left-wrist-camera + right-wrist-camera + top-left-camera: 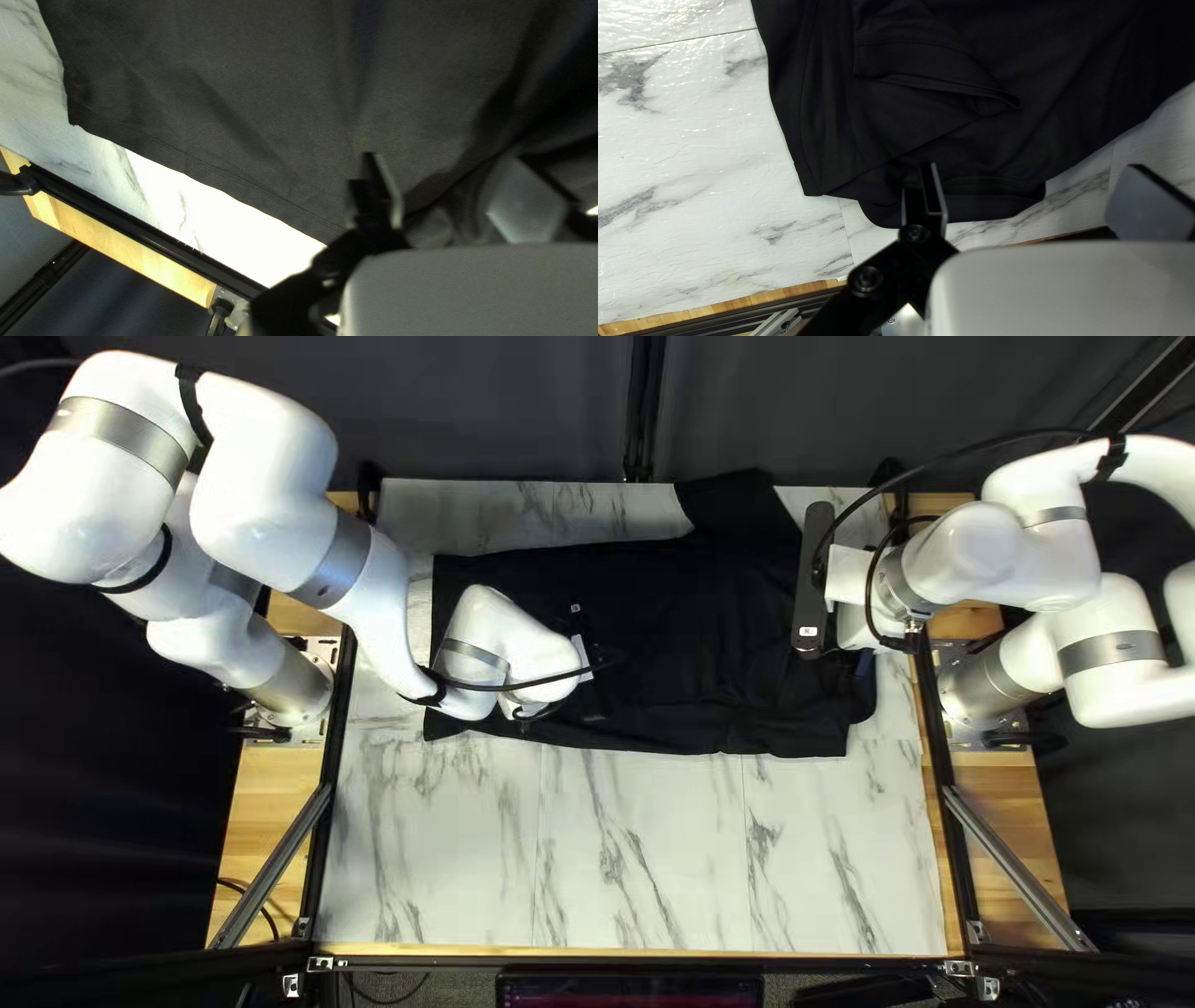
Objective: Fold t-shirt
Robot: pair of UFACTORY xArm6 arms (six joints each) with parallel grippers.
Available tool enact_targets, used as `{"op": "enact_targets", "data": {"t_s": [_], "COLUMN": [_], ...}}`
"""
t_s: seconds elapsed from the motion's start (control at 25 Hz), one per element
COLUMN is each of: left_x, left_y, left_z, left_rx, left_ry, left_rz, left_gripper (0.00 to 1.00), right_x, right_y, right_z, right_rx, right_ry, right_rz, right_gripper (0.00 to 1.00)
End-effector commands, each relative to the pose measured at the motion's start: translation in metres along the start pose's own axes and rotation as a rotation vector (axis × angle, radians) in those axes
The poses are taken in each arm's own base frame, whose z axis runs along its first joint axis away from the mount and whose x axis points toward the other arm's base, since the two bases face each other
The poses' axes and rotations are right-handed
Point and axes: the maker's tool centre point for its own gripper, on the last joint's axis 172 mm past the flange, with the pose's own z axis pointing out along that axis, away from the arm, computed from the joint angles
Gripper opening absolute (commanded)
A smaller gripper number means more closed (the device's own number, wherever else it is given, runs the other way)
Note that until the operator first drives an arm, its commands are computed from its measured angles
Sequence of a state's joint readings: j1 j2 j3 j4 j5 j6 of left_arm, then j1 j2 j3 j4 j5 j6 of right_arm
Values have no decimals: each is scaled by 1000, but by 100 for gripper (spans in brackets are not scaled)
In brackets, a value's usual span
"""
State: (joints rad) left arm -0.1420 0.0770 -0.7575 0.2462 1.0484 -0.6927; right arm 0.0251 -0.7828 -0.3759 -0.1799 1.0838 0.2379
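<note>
At the desk's (647,859) left part, my left end effector (448,180) was partly open at the black t-shirt (660,622), probably to take its hem; whether it touched, I cannot tell. The shirt lay spread across, one sleeve (927,62) turned inward, likely for a narrower fold. At right, my right end effector (1036,180) stood wide open near the collar, clamping nothing.

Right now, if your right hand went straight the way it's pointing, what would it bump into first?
Most likely the black t-shirt, near one edge, with the marble-patterned tabletop under it. My right hand points down that way, but I can't tell how big the gap is.
</note>
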Motion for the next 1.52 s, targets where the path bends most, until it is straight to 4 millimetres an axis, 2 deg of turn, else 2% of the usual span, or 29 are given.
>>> {"op": "enact_targets", "data": {"t_s": [0.04, 0.16, 0.32, 0.4, 0.44, 0.48, 0.8, 1.04, 1.08, 1.12, 1.16, 1.2, 1.24, 1.52], "left_x": [-5, -9, -8, -8, -9, -11, -35, -50, -51, -52, -53, -54, -54, -57], "left_y": [-3, -4, -6, -4, -3, -2, 2, -3, -5, -6, -8, -10, -11, -9], "left_z": [-10, -16, -13, -8, -6, -5, 3, 29, 33, 35, 37, 37, 35, 30], "left_rx": [11, 21, 25, 22, 19, 17, -8, -13, -13, -12, -11, -10, -8, -1], "left_ry": [10, 21, 25, 24, 25, 26, 41, 13, 7, 4, -2, -6, -9, -19], "left_rz": [-3, -6, -8, -9, -11, -13, -55, -100, -108, -114, -121, -127, -131, -136], "left_gripper": [13, 17, 27, 62, 95, 100, 100, 100, 95, 64, 16, 4, 0, 0], "right_x": [0, 0, 0, 0, 0, 0, 0, 0, 0, 0, 0, 0, 0, 0], "right_y": [0, 0, 0, 0, 0, 0, 0, 0, 0, 0, 0, 0, 0, 0], "right_z": [0, 0, 0, 0, 0, 0, 0, 0, 0, 0, 0, 0, 0, 0], "right_rx": [0, 0, 0, 0, 0, 0, 0, 0, 0, 0, 0, 0, 0, 0], "right_ry": [0, 0, 0, 0, 0, 0, 0, 0, 0, 0, 0, 0, 0, 0], "right_rz": [0, 0, 0, 0, 0, 0, 0, 0, 0, 0, 0, 0, 0, 0], "right_gripper": [100, 100, 100, 100, 100, 100, 100, 100, 100, 100, 100, 100, 100, 100]}}
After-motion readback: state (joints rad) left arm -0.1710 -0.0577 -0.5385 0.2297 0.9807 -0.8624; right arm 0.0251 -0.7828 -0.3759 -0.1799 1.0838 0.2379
